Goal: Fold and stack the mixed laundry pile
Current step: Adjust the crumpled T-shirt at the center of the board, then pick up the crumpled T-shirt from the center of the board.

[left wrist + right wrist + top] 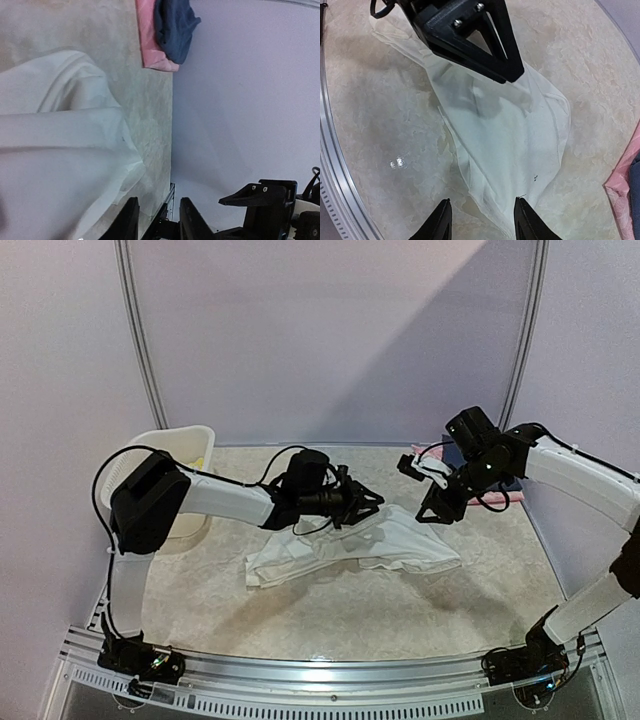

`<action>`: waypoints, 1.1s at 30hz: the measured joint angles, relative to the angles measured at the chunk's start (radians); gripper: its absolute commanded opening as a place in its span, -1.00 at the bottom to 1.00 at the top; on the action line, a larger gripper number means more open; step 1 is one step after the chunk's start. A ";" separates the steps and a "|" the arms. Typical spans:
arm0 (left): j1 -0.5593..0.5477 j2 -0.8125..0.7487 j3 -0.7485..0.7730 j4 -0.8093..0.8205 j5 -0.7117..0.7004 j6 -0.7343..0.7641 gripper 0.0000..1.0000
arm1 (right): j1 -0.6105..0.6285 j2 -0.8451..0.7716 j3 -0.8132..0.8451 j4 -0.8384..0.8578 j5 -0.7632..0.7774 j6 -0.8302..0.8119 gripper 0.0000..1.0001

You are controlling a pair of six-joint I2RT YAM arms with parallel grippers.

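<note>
Tabletop; T-shirt partly behind left arm

Pale lavender walls enclose the beige, marbled table along its far and side edges. A ribbed metal rail runs along its near edge.

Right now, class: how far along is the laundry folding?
Done, seemingly: dark blue cloth stacked on pink cloth at the table's right edge. In hand: white T-shirt, rumpled mid-table; left jaws and right jaws open near it, gripping nothing. Left: fold it; yellow cloth sits in the basket.
</note>
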 measured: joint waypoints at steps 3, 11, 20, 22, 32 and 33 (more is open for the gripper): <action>0.035 0.007 -0.001 -0.044 0.014 0.003 -0.18 | -0.013 0.070 0.000 0.048 -0.016 0.023 -0.15; 0.129 -0.211 -0.027 -0.297 -0.041 0.196 -0.14 | -0.023 0.329 0.085 0.168 -0.088 0.160 -0.20; 0.145 -0.520 -0.176 -0.444 -0.137 0.369 -0.15 | -0.136 0.481 0.202 0.218 -0.214 0.370 -0.29; 0.145 -0.542 -0.203 -0.473 -0.156 0.387 -0.15 | -0.152 0.508 0.212 0.218 -0.249 0.395 -0.29; 0.145 -0.617 -0.237 -0.576 -0.228 0.443 -0.15 | -0.156 0.573 0.246 0.181 -0.381 0.437 -0.29; 0.145 -0.622 -0.237 -0.578 -0.231 0.447 -0.15 | -0.156 0.574 0.247 0.180 -0.388 0.438 -0.29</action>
